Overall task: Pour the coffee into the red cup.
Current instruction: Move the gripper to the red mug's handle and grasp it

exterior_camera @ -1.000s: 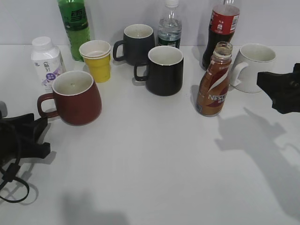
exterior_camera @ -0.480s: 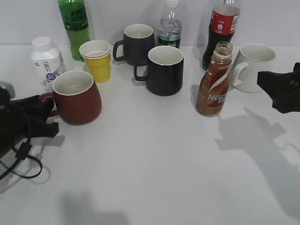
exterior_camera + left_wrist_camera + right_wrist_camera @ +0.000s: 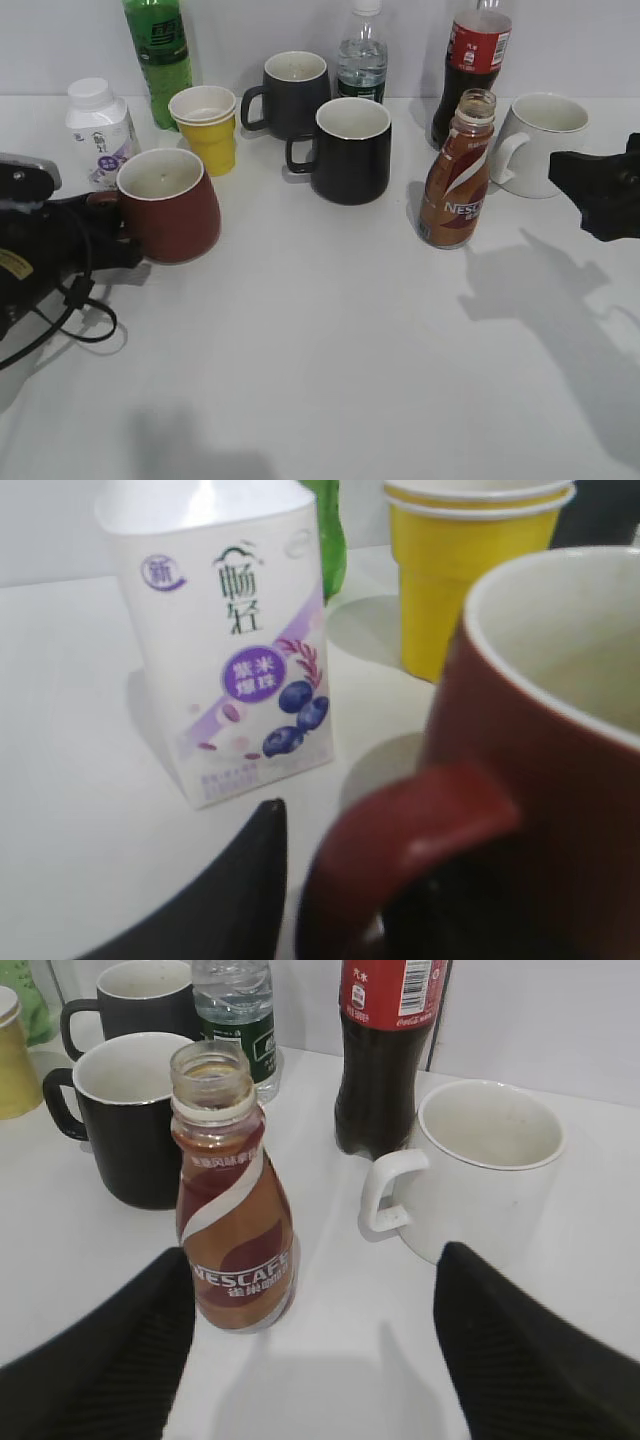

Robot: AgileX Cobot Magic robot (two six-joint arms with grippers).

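The red cup (image 3: 170,205) stands at the left of the table, handle pointing left, and fills the right of the left wrist view (image 3: 540,780). My left gripper (image 3: 105,235) is at that handle (image 3: 400,820). One finger (image 3: 240,880) lies just left of the handle with a thin gap, and the other is hidden behind it. The open brown Nescafe coffee bottle (image 3: 455,185) stands upright at the right. My right gripper (image 3: 578,195) is open and empty, right of the bottle and apart from it. In the right wrist view (image 3: 315,1260) the bottle (image 3: 232,1230) stands ahead by the left finger.
A white mug (image 3: 540,145) stands right of the coffee bottle, a cola bottle (image 3: 478,60) behind it. Two black mugs (image 3: 350,150), a water bottle (image 3: 362,55), yellow cups (image 3: 208,130), a green bottle (image 3: 158,55) and a white yoghurt bottle (image 3: 98,130) stand at the back.
My left gripper has moved up and right from the table's left edge to the red cup's handle. The cup has shifted slightly right. The right gripper has not moved.
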